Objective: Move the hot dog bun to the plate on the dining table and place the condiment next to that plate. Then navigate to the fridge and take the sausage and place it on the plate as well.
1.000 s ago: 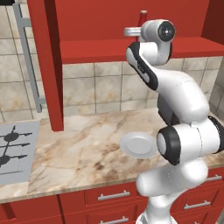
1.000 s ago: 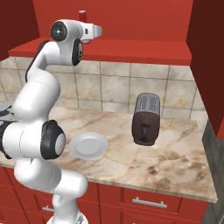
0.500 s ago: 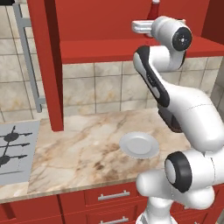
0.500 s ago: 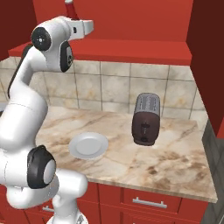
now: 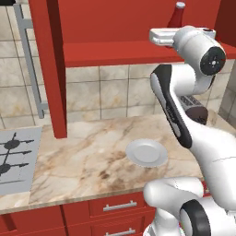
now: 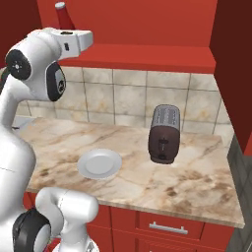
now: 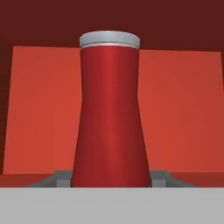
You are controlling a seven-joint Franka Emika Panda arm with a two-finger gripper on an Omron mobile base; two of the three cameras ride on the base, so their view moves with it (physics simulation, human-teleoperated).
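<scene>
The condiment [image 7: 110, 113] is a red bottle with a pale cap. It stands upright between my gripper's [image 7: 110, 178] two fingertips, which press on its lower sides. In the left base view the arm is raised high in front of the red wall cabinets, and the condiment's [image 5: 177, 14] neck and cap stick up above the white hand, where the gripper [image 5: 176, 28] is shut on it. The right base view shows the same grip, with the condiment [image 6: 63, 15] above the gripper [image 6: 66, 29].
Below the arm runs a marble counter [image 5: 87, 161] on red drawers, with a small white dish [image 5: 146, 152] [image 6: 99, 164] on it. A dark toaster [image 6: 164, 133] stands by the tiled wall. A hob [image 5: 11, 159] lies at the left and a red cabinet post [image 5: 50, 69] rises beside it.
The arm has swung and drawn the held bottle back toward the base, still high up. The dish and the toaster have not moved.
</scene>
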